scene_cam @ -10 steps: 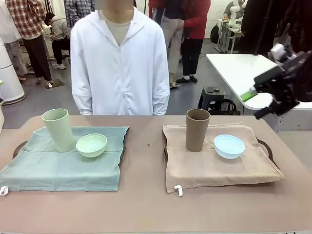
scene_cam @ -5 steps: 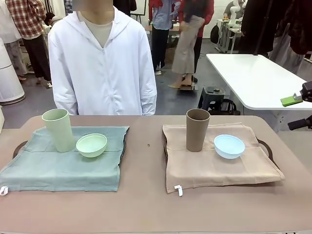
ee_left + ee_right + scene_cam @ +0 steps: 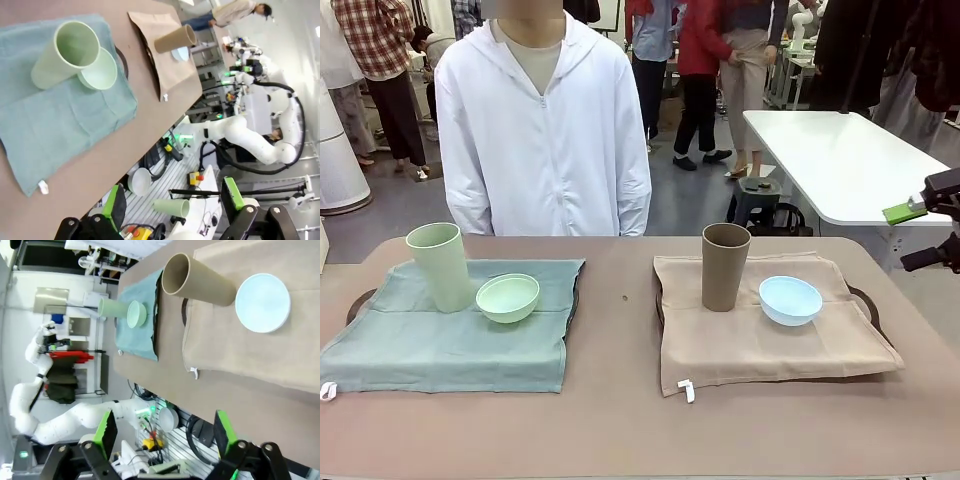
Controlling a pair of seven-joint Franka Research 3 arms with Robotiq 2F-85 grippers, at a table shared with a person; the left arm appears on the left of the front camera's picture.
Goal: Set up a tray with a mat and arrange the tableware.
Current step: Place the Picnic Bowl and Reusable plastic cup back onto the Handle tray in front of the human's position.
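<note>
Two sets stood finished; the blue bowl (image 3: 790,299) lay nearest the right gripper (image 3: 932,232), both grippers' fingers apart, empty.

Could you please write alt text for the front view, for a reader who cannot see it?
Two mat-covered trays sit on a brown table: a green mat holding a pale green cup and pale green bowl, a tan mat holding a brown cup and light blue bowl. A person stands behind.

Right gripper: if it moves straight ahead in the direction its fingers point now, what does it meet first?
Probably the bare table near its front edge; the open right gripper points at a slant, past the tan mat. Depth is unclear.
</note>
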